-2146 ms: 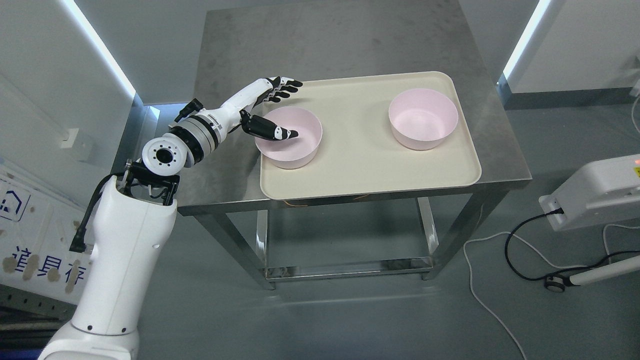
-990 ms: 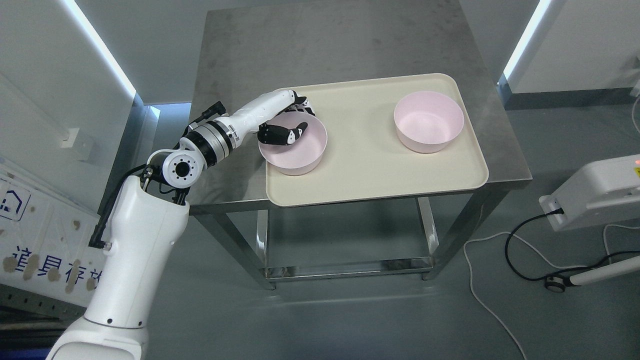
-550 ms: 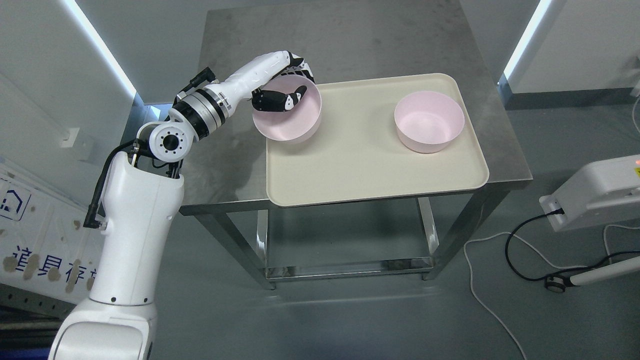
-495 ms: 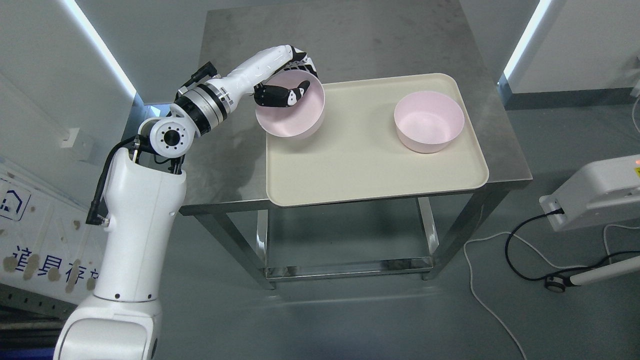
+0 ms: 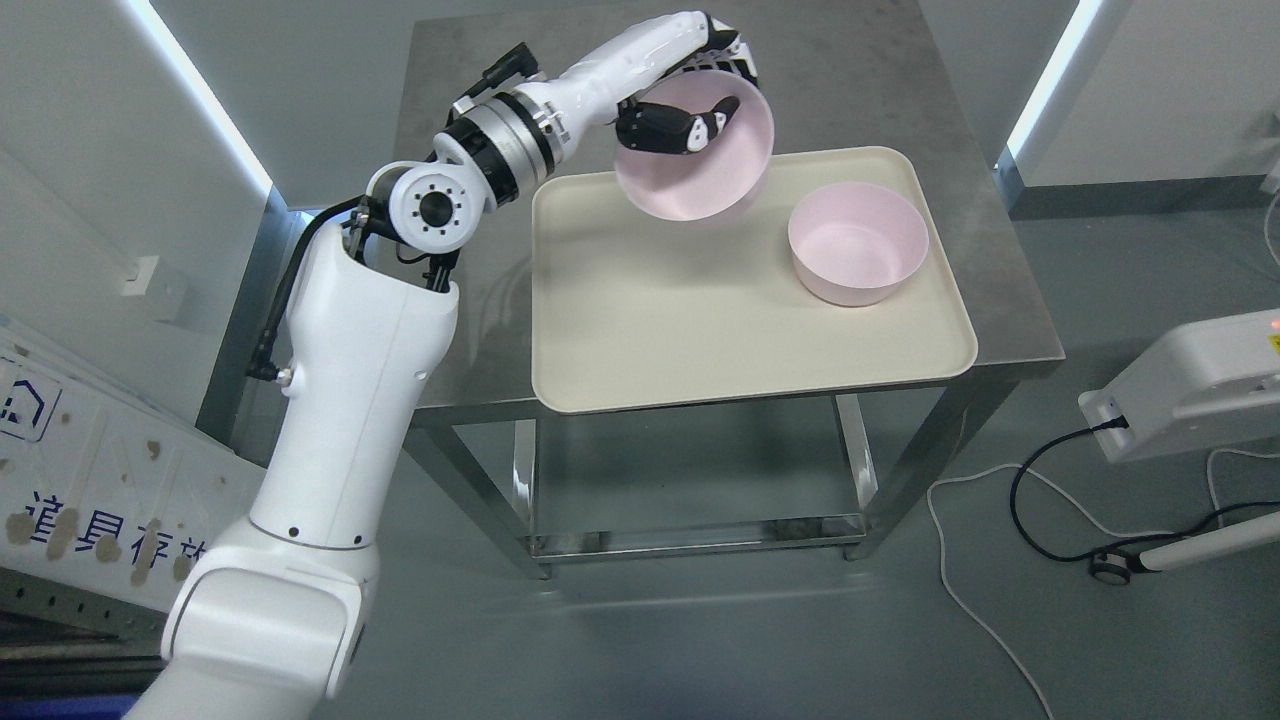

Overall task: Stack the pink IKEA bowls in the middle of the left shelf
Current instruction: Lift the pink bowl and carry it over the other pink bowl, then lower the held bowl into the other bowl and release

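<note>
**Count of things in view**

Two pink bowls: one bowl [image 5: 700,170] clasped by the fingers [image 5: 690,128], a second bowl [image 5: 857,255] below and to their right. One cream tray [image 5: 700,330] beneath the fingers. One steel desk [image 5: 560,60]. One robot arm [image 5: 350,380]. One white device [image 5: 1200,385] far right.

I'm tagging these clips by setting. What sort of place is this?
Probably a robot test lab, not a home kitchen: a bare steel table holding only a cream tray with pink bowls, a grey floor with loose cables, and plain walls.
</note>
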Available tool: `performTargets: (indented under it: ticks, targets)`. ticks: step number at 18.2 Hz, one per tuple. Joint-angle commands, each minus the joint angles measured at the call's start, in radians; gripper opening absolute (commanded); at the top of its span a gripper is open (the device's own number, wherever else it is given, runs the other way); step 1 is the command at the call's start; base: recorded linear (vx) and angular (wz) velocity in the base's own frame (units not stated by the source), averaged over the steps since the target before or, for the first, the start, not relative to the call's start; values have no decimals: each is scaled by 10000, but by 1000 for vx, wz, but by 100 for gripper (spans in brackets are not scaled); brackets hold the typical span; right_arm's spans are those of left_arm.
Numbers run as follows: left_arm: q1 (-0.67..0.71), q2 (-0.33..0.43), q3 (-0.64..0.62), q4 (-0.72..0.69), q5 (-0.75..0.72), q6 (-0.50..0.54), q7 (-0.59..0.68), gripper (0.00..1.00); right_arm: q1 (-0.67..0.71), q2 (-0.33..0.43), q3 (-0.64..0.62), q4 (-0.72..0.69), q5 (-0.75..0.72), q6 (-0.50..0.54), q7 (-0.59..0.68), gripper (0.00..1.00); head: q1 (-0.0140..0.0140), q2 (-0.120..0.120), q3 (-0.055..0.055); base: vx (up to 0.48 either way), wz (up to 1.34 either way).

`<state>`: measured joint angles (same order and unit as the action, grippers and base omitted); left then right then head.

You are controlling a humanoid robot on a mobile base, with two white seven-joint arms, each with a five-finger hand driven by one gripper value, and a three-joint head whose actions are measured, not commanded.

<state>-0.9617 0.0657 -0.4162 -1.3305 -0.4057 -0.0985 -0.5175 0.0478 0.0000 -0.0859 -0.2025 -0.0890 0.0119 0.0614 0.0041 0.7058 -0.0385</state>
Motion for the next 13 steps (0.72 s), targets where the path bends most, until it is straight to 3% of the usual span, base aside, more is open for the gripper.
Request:
performTargets:
  ticks: [1,6,13]
  targets:
    - [-1304,-482,-5313,1430,1615,218,1674,1,-3,-174,0,0,0,3,-1,100,0,0,0,0,0]
    - [-1305,-482,-6023,2304,1725,203,1892,1,-3,-174,0,0,0,3,-1,100,0,0,0,0,0]
    - [-1612,-482,-5426,3211,1925,264,2506,3,-3,-174,0,0,0,3,-1,100,0,0,0,0,0]
